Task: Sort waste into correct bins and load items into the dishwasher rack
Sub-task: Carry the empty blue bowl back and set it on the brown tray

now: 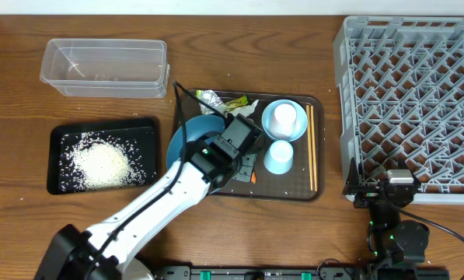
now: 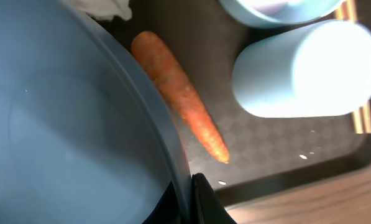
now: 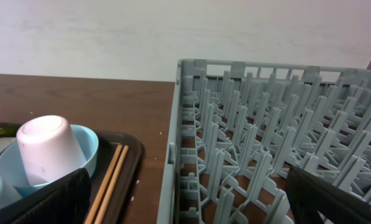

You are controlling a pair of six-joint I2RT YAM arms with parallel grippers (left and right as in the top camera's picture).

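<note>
The left gripper pinches the rim of the dark-blue bowl at the left part of the brown tray. The carrot lies on the tray beside it. Right of the tray, the right gripper is wide open.

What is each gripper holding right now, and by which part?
Left gripper pinches the dark-blue bowl by its rim; right gripper is open, holding nothing.

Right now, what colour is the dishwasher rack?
Grey; the rack shows best in the overhead view.
</note>
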